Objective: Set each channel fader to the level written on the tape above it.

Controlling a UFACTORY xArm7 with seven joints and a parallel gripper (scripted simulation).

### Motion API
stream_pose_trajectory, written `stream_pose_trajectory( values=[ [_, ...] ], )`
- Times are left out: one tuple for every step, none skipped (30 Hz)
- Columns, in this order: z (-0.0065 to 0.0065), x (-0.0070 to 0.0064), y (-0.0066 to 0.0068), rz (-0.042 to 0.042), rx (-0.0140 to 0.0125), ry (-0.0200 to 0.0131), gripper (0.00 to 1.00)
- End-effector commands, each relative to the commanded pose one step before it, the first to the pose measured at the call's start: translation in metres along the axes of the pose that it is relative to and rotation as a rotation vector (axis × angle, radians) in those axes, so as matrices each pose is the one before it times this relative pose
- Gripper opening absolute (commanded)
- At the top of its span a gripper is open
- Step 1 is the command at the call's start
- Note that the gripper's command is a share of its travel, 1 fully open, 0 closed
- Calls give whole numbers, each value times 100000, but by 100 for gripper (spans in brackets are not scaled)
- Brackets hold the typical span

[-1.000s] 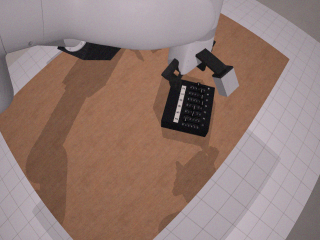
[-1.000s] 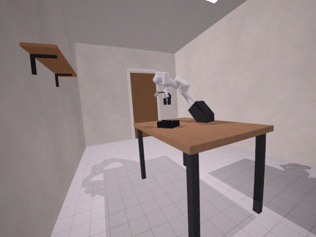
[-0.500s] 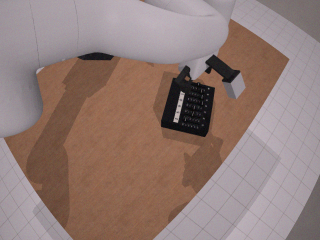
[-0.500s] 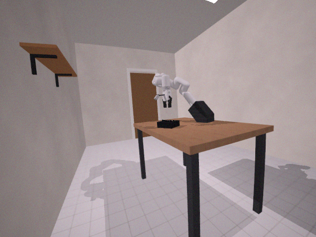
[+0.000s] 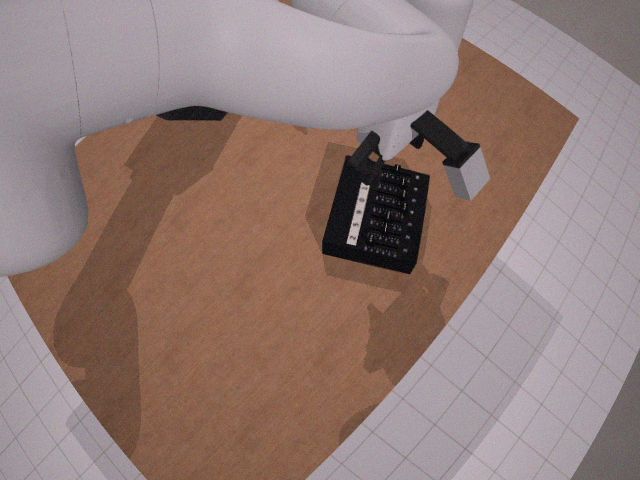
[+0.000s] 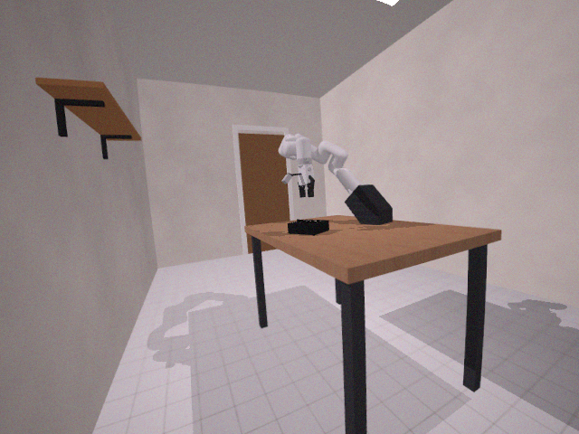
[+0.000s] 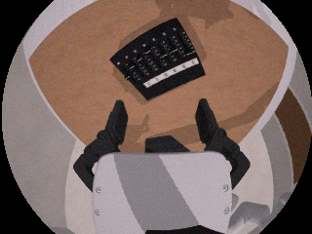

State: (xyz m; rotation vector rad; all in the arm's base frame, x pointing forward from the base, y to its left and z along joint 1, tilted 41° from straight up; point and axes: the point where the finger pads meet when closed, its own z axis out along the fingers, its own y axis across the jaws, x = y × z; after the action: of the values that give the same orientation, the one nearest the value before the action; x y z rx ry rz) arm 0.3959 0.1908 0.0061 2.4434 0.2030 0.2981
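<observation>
Lighting desk (image 5: pixel 375 217) flat on its feet on the table (image 5: pixel 222 289), near the far edge; gripper (image 6: pixel 306 189) high above the desk, fingers spread wide, empty. Best lowered straight onto one fader cap, then slid gently, keeping off the master fader

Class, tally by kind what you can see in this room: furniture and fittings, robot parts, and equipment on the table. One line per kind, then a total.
Tables: 1
Wall shelves: 1
Doors: 1
Robot arms: 1
Grippers, open: 1
Lighting desks: 1
Total: 6
</observation>
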Motion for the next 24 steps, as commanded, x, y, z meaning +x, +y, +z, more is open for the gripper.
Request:
stream_pose_trajectory(
  values=[
    [-114, 142, -144, 4129, 133, -113, 100],
    [68, 40, -20, 2700, -130, -322, 100],
    [82, 47, -26, 3222, -168, -378, 100],
    [96, 53, -31, 3755, -213, -432, 100],
    [110, 60, -38, 4294, -265, -481, 100],
    [124, 65, -45, 4829, -324, -524, 100],
    [137, 70, -53, 5356, -391, -558, 100],
    [151, 73, -62, 5868, -465, -581, 100],
    [164, 75, -72, 6358, -543, -590, 100],
    [176, 76, -82, 6823, -626, -586, 100],
    [188, 75, -92, 7257, -710, -565, 100],
    [199, 72, -102, 6332, -656, -449, 100],
    [208, 69, -111, 5544, -596, -369, 100],
    [217, 66, -118, 5819, -639, -354, 100],
    [0, 0, 0, 0, 0, 0, 100],
    [0, 0, 0, 0, 0, 0, 100],
    [224, 61, -125, 14927, -1700, -554, 100],
    [228, 44, -138, 6279, -744, -234, 100],
    [232, 37, -143, 4050, -496, -160, 100],
    [235, 33, -146, 5106, -606, -96, 100],
    [236, 27, -148, 5830, -669, -51, 100],
    [235, 20, -149, 5967, -663, -7, 100],
    [233, 12, -150, 5935, -654, 43, 100],
    [229, 4, -149, 5909, -653, 100, 100]
  ],
)
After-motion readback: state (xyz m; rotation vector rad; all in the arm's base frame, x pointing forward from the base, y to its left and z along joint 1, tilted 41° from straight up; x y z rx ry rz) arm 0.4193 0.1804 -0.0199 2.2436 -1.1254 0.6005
